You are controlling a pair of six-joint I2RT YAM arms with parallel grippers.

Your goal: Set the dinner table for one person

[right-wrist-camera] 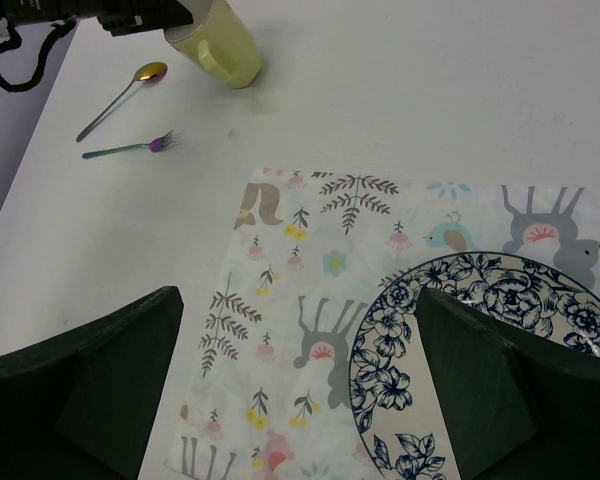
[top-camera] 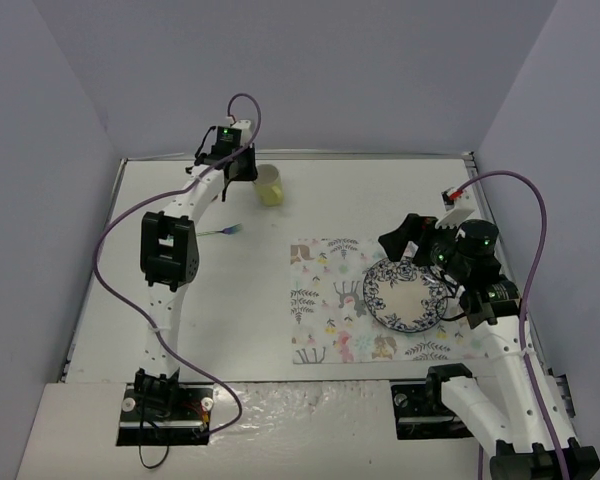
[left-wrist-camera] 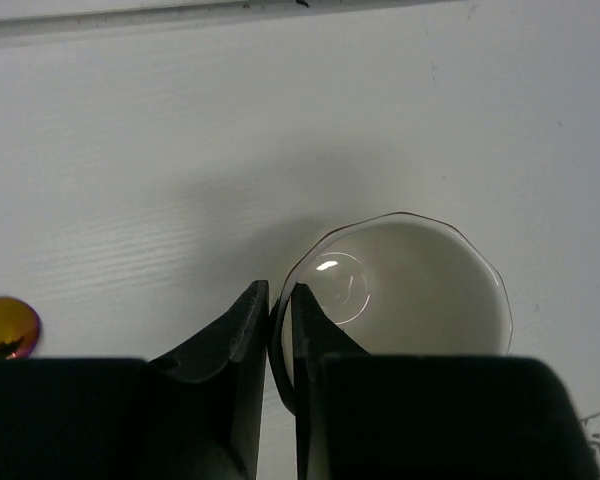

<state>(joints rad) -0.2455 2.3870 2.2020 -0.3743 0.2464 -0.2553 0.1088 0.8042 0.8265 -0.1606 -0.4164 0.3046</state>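
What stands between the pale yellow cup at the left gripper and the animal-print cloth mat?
Nothing visible: bare white tabletop lies between the pale yellow cup and the animal-print cloth mat; the small fork lies left of that path.

No words, numbers, brand marks or signs can be read in any of the views. The cloth mat [top-camera: 325, 300] carries only printed pictures of pastel animals, flowers and leafy sprigs, with no lettering among them. The plate [top-camera: 405, 300] resting on that mat has a dark blue flower pattern around its rim and nothing written on it.
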